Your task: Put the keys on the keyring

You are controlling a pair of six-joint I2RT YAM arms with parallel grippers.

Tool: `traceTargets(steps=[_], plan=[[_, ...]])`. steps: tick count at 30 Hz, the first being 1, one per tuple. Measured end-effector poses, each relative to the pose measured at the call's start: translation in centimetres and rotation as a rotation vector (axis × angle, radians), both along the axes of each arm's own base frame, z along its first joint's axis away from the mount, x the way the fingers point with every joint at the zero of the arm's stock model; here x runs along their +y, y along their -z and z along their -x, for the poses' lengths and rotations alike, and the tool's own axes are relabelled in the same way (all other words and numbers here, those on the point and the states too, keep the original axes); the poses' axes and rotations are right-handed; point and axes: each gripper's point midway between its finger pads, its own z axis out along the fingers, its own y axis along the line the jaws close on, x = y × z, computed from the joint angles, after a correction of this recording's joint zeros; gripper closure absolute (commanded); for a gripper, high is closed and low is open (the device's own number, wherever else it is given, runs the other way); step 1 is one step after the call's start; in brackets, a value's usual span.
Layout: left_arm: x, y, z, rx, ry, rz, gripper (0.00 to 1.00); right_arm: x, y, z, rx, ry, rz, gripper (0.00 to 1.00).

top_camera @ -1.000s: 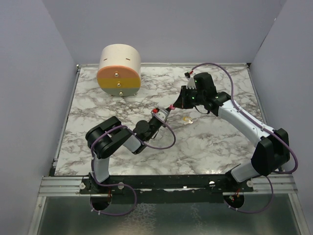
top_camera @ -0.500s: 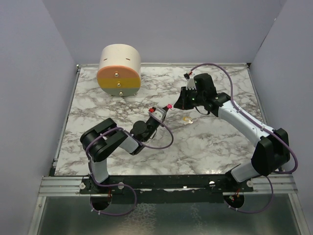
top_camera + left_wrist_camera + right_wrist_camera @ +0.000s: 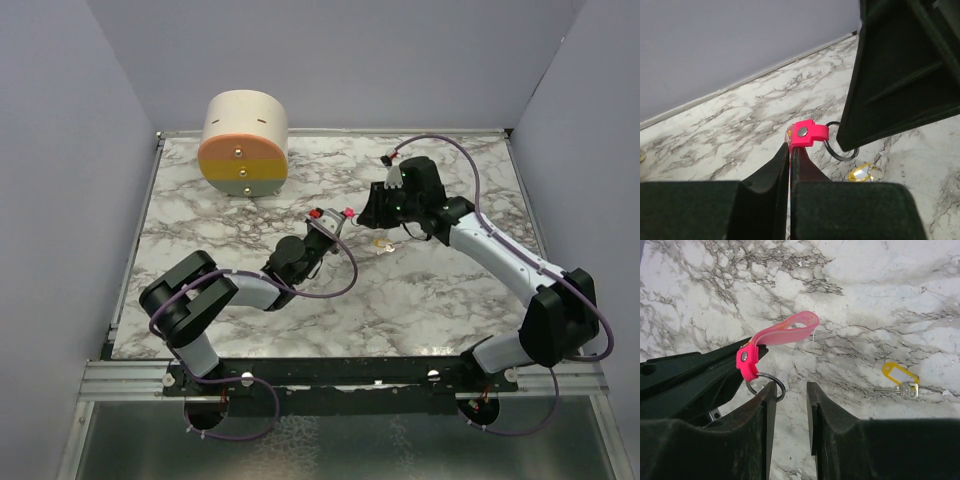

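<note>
The left gripper [image 3: 790, 151] is clamping its closed jaws on the pink keyring [image 3: 782, 333] and holding it up off the table [image 3: 450, 300], with the strap's loop pointing away and the metal ring [image 3: 784, 388] hanging out in front of its fingertips. The right gripper [image 3: 790, 388] is facing it with its jaws standing partly apart and gripping nothing; the ring is sitting just at the tip of one of its fingers, outside the gap rather than in it. The key [image 3: 900, 378], with its yellow tag, is lying flat on the table, off to the side of the right gripper and below it, near but not touching, and beyond and below the left gripper's tips. Judging from this, the step in hand is fetching the key, so the right gripper is needing to drop clear of the ring, straddle the key across its thin edges and pinch it by the tag end, leaving the key's own hole exposed for threading. The left gripper is best keeping the ring steady and facing the other arm. The only container is the cream and orange drum [image 3: 245, 145], well away behind the left gripper; nothing is showing of its contents.
</note>
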Motion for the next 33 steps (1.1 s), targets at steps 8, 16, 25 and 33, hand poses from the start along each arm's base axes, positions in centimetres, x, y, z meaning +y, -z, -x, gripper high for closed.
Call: traceTargets(steps=[8, 16, 25, 33], plan=[[0.2, 1.0, 0.2, 0.059, -0.005, -0.034, 1.00, -1.7, -1.7, 0.4, -0.088, 0.064, -0.007, 0.68], [0.5, 1.4, 0.5, 0.109, -0.009, -0.038, 1.00, -2.8, -0.9, -0.1, -0.106, 0.112, 0.014, 0.68], [0.9, 0.9, 1.0, 0.141, -0.007, -0.041, 1.00, -3.2, 0.0, -0.3, -0.150, 0.118, 0.020, 0.72], [0.6, 1.3, 1.0, 0.202, -0.003, -0.053, 1.00, -3.9, 0.0, 0.5, -0.225, 0.109, 0.015, 0.75]])
